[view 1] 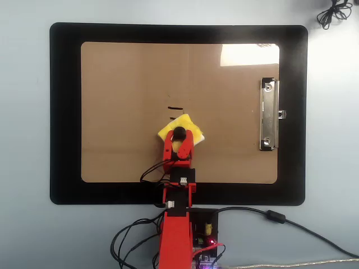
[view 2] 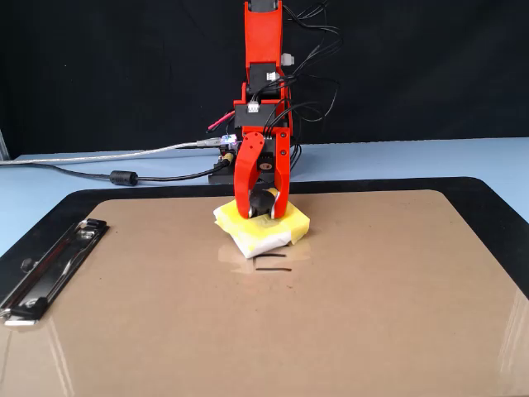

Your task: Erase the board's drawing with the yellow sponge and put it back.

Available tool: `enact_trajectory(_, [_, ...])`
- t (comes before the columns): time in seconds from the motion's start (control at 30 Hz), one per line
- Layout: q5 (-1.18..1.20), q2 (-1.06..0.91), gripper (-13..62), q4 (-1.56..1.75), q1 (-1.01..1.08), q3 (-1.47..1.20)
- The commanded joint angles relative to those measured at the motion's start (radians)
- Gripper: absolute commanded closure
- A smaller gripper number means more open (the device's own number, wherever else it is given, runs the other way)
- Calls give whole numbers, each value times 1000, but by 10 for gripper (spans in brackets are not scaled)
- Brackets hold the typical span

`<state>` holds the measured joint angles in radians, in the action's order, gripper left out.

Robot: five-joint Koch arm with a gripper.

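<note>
Gripping the black knob [view 1: 179,133] of the yellow sponge [view 1: 180,128], the red gripper [view 1: 180,134] is seen with its two fingers closed narrowly on either side of that knob. In the fixed view the gripper [view 2: 262,204] points straight down and the sponge [view 2: 262,227] is pressed flat on the board [view 2: 397,298], its white underlayer showing along the near edge.

The sponge is placed near the middle of the board [view 1: 123,101], turned cornerwise to the board's edges. Part of the drawing [view 1: 175,108] is covered by it: in the overhead view one short black stroke is left clear just above the sponge, with a trace of another at the sponge's upper corner. In the fixed view a stroke of the drawing [view 2: 273,268] is seen just in front of the sponge.

The board is laid on a black mat [view 1: 64,112], its metal clip [view 1: 269,115] at the right in the overhead view. Cables [view 2: 124,176] are run across the pale blue table [view 1: 25,112] to the arm's base [view 2: 248,169].

No brand, label or readable writing can be made out.
</note>
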<state>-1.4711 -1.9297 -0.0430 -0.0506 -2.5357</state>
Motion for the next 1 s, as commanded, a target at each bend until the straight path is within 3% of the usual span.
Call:
enact_trajectory(0.0, [0,66,576,95,-15,32])
enact_trajectory(0.23, [0,451,575,307,-12,252])
enact_trajectory(0.33, [-3,373,575,313,-11,156])
enact_trajectory(0.53, [-31,-25,576,308,-51,-195])
enact_trajectory(0.63, [-38,-58,576,308,-84,-213])
enact_trajectory(0.87, [-40,402,576,316,-89,230])
enact_trajectory(0.97, [-43,462,576,316,-91,291])
